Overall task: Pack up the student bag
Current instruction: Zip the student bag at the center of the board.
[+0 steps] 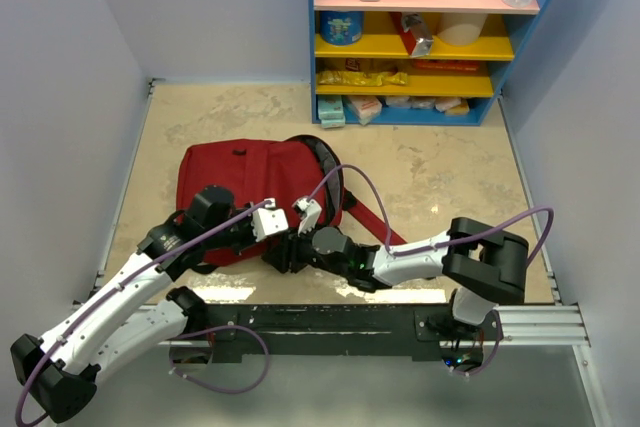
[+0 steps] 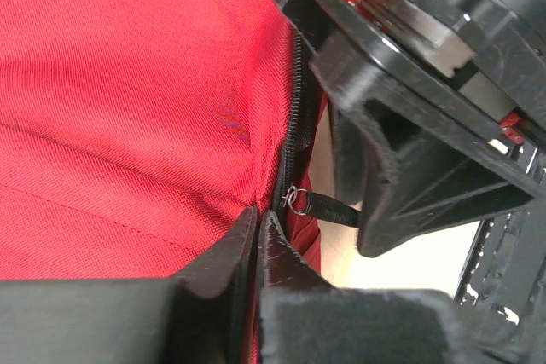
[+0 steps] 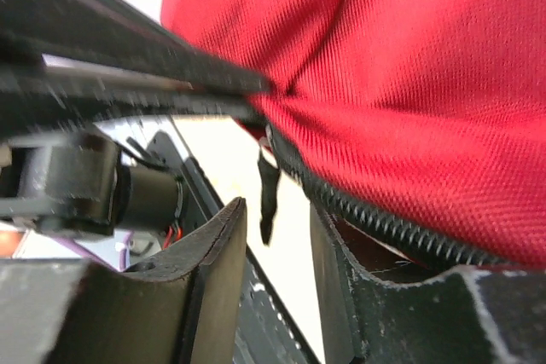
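At the bag (image 1: 240,177), left claw (image 2: 258,217) faces right claw (image 3: 275,210).

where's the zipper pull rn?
Left wrist view: the zipper pull hangs at the near edge of the student bag, beside the left gripper and in the open right gripper gap.

I'm seeing the left arm (image 1: 100,312) and right arm (image 1: 410,265) wearing white shells with black joints, purple cables (image 1: 500,224) looping along both. Fingers (image 2: 213,274) are showing matte black, rough-edged plastic.
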Action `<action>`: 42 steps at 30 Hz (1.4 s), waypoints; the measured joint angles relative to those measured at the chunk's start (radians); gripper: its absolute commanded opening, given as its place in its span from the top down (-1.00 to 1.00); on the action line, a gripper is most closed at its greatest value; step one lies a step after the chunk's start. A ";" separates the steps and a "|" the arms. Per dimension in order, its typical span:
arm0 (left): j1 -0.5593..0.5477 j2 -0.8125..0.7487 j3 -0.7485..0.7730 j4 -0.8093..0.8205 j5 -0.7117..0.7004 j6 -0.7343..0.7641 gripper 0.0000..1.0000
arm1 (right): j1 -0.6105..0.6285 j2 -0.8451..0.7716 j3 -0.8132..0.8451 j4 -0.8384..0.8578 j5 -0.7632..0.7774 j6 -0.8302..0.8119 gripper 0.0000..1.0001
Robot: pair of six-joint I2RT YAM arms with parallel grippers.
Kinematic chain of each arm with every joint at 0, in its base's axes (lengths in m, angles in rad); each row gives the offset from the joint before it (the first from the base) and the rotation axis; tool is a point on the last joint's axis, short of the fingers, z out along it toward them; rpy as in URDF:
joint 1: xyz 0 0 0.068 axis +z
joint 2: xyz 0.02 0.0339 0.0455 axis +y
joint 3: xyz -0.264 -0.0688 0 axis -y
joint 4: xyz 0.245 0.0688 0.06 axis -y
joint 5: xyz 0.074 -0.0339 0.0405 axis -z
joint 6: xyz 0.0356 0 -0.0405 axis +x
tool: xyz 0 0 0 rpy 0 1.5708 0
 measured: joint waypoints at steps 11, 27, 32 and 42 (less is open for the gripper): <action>0.000 -0.016 0.013 -0.026 0.040 0.009 0.05 | 0.000 0.004 0.042 0.013 0.022 0.000 0.60; 0.000 -0.047 0.050 -0.145 0.124 0.107 -0.13 | 0.000 -0.112 0.007 -0.111 0.074 0.014 1.00; 0.000 -0.048 0.008 -0.139 0.153 0.157 0.09 | 0.000 -0.176 0.007 -0.201 0.107 0.010 1.00; -0.002 0.070 -0.064 0.019 0.168 0.178 0.69 | -0.002 -0.187 0.005 -0.252 0.117 0.011 1.00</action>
